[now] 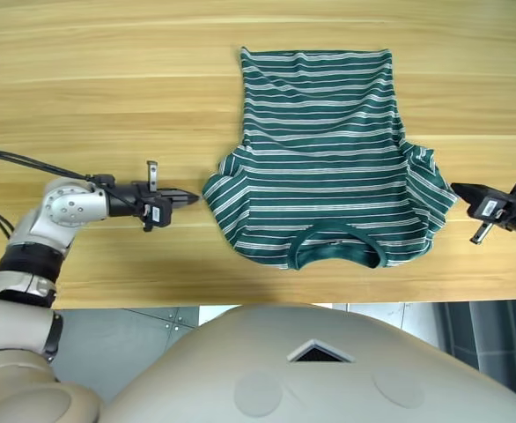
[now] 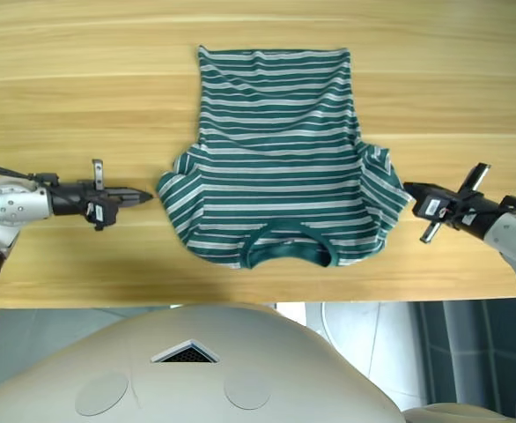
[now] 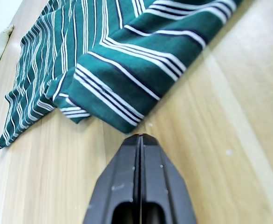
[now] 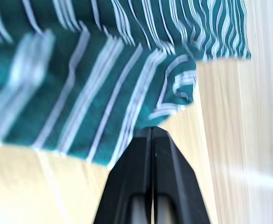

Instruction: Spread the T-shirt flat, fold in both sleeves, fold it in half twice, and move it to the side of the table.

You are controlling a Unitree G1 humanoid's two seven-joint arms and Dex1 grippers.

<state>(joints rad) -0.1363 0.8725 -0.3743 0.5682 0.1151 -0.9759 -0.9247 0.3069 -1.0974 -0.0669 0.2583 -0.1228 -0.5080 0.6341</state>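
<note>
T-shirt (image 1: 324, 159) lies green, white-striped, collar nearest. Wrist views show left pincer (image 3: 140, 136) and right pincer (image 4: 151, 128) closed, apparently empty.

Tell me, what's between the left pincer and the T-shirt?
Just a bare strip of table lies between the left pincer and the T-shirt, as the left wrist view shows.
</note>
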